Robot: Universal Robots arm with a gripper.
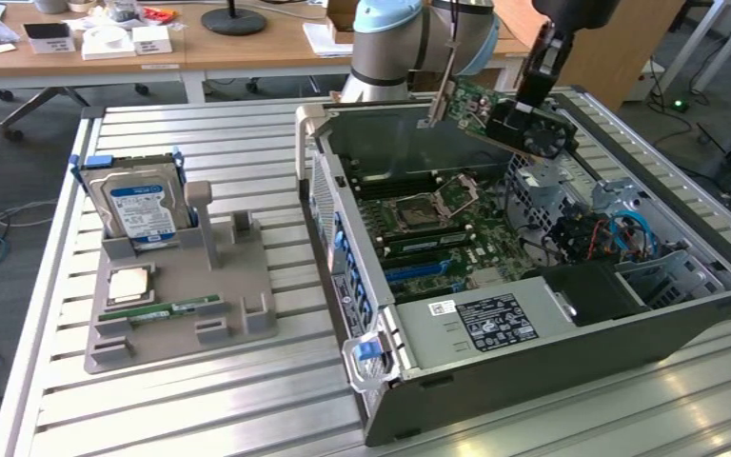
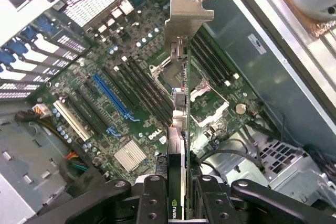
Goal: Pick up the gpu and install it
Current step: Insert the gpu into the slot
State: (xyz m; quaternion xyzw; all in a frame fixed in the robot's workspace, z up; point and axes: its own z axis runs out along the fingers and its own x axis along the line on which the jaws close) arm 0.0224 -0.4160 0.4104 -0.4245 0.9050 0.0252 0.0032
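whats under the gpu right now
The gpu, held in the gripper, hangs above the motherboard. The CPU socket and memory slots show beside it; the card's edge covers a strip of the socket.

Thick, round and silver-grey at the arm (image 1: 398, 62), with a pale blue cap (image 1: 385, 13) over the joint and a second rounded housing (image 1: 474, 38) alongside in the same grey and blue. Matte black further out: a long, boxy wrist section (image 1: 551, 43), faintly glossy along one edge. Black too at the gripper (image 2: 178, 184), made of chunky rounded links (image 2: 100, 203) hinged on either side. Flat, straight-sided fingers (image 2: 153, 200), each drilled with a column of small round holes. Round screw heads (image 2: 116, 184) at the link pivots, silvery and brighter than the rest. Soft sheen along the upper edges of the links.
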